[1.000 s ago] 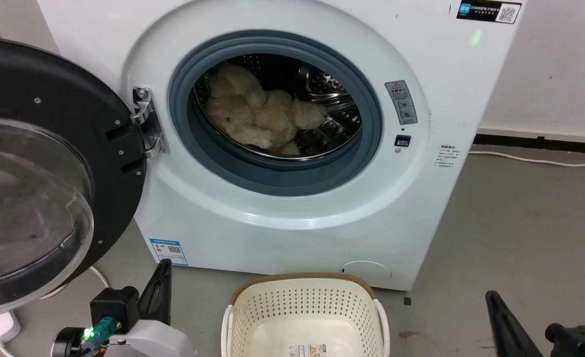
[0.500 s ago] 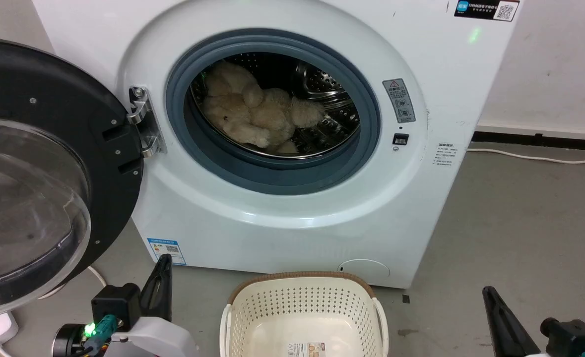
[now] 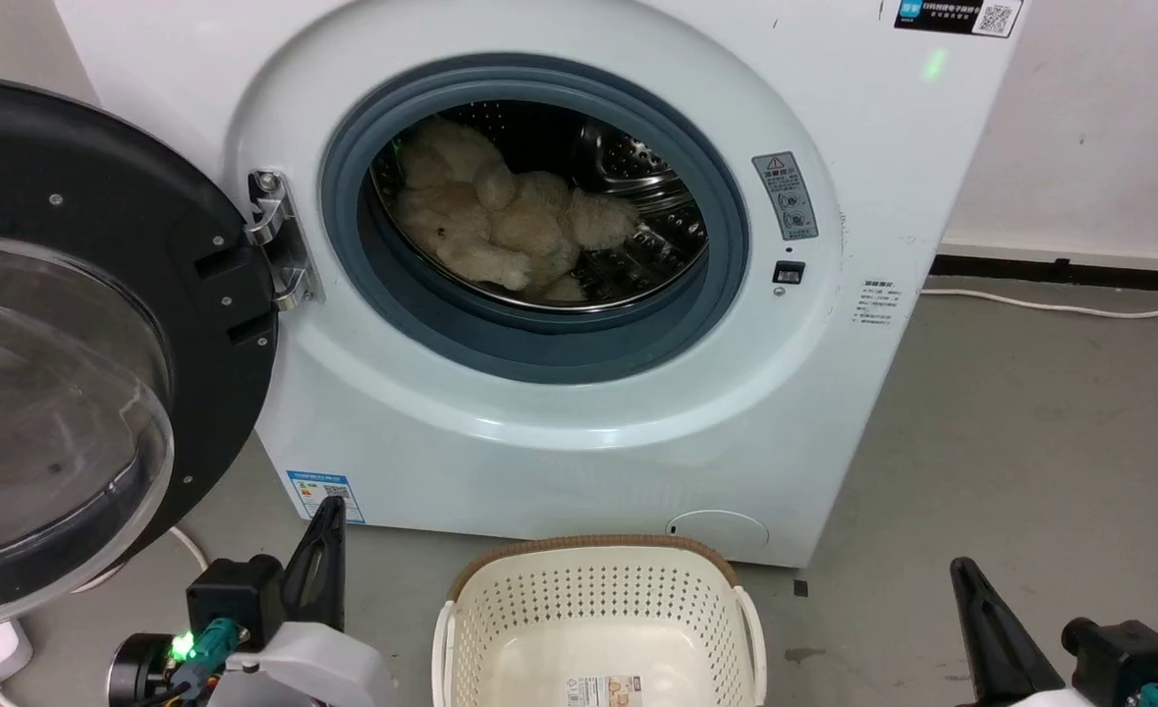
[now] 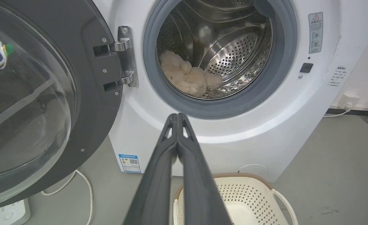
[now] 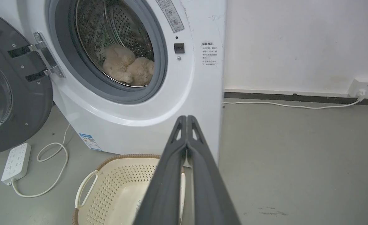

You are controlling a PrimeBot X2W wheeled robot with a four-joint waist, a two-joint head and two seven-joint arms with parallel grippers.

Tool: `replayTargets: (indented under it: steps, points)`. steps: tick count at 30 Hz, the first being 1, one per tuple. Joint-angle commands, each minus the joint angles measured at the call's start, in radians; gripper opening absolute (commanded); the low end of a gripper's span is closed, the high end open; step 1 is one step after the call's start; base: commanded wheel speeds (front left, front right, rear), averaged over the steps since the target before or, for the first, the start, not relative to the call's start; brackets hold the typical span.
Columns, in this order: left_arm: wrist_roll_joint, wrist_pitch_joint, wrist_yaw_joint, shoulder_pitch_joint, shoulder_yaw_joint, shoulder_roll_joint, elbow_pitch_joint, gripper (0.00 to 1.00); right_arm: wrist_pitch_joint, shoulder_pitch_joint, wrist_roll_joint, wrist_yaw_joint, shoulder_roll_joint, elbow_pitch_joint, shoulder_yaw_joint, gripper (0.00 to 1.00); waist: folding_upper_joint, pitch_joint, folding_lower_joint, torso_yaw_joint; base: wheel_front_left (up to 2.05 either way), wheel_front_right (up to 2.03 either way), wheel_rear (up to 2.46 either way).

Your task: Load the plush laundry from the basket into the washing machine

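The washing machine stands on a grey concrete floor, scuffed and stained in spots, against a plain white wall with a dark skirting strip along its foot. The plush laundry lies inside the machine's steel drum, low and toward the hinge side, behind the grey gasket. The machine's door is swung wide open, its clear dome facing out. The basket sits on the floor just in front of the machine, below the porthole, showing its bare bottom and a paper label. On the door side of the machine a white power strip lies on the floor with its cord looped. On the other side a white cable runs along the skirting to a wall plug. The left end effector and the right end effector both point at the machine's front, each with its fingertips pressed together and holding nothing.
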State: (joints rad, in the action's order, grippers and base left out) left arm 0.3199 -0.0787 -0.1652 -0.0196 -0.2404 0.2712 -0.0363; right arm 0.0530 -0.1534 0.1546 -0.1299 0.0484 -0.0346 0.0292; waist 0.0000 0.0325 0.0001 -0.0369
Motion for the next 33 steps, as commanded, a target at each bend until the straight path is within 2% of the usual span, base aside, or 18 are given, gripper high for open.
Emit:
replayTargets:
  steps: [1,33]
  points:
    - [-0.015,0.004,0.006,0.006,0.01,-0.007,0.004,0.0,-0.003,0.019,-0.012,0.0,0.001,0.003,-0.002,0.0,0.0,0.0,-0.0001,0.0,0.0,0.0,0.0]
    - [-0.122,0.03,0.062,0.011,0.091,-0.082,0.016,0.0,-0.02,0.066,-0.062,0.0,0.001,0.014,-0.011,0.0,0.0,-0.012,-0.0001,0.013,0.0,0.0,0.0]
